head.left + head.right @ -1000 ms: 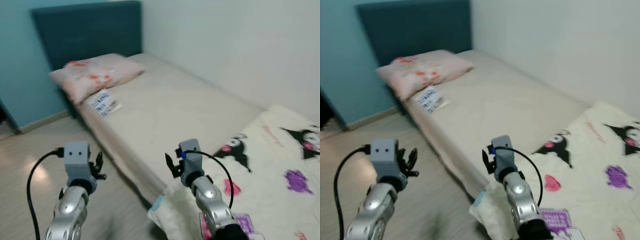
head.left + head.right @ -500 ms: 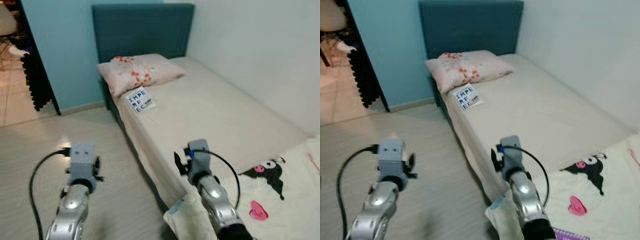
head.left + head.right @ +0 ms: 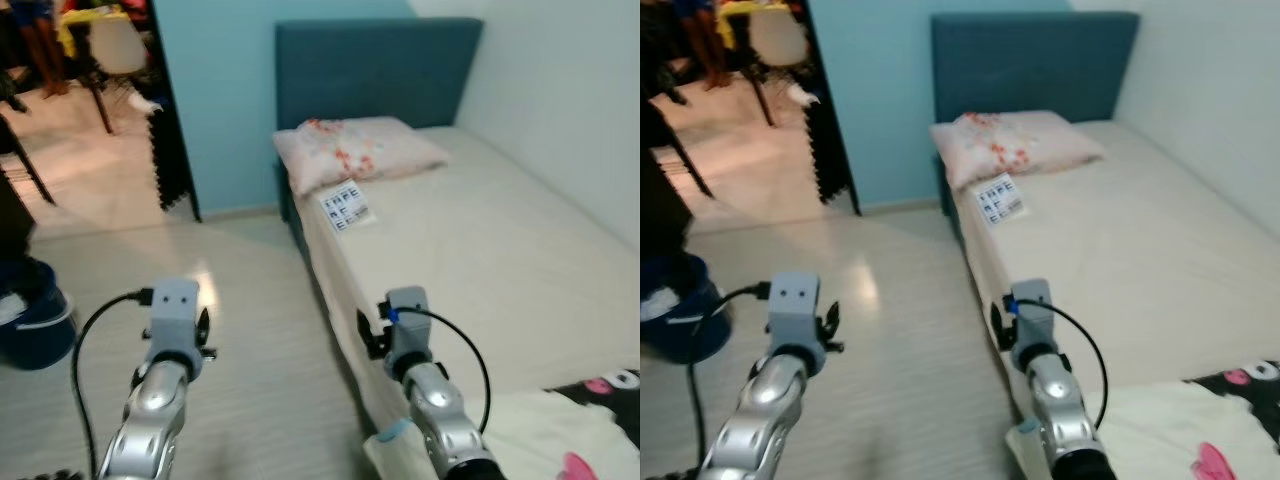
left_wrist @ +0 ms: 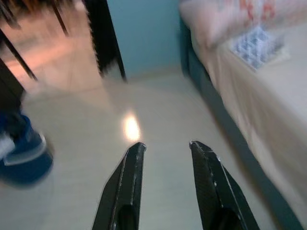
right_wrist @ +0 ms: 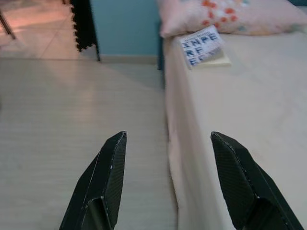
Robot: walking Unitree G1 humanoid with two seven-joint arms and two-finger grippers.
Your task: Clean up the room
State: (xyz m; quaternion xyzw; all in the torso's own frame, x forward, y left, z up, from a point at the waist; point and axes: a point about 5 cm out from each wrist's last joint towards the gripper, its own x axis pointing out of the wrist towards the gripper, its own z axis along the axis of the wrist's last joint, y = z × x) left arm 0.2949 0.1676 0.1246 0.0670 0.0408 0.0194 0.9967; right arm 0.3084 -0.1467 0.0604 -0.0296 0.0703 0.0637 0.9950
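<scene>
Both arms held up in front, nothing gripped. Left pincer [image 4: 165, 146] spread apart over bare pale floor [image 3: 250, 300]; right pincer [image 5: 168, 139] spread wide, empty, just by the bed [image 3: 480, 250] edge. Pink floral pillow [image 3: 355, 150] at the teal headboard [image 3: 375, 65], a printed booklet [image 3: 345, 209] just beside it on the mattress. Cartoon-print blanket [image 3: 560, 440] at bed's near end. Blue bin [image 3: 35, 325] on floor far left, near doorway
</scene>
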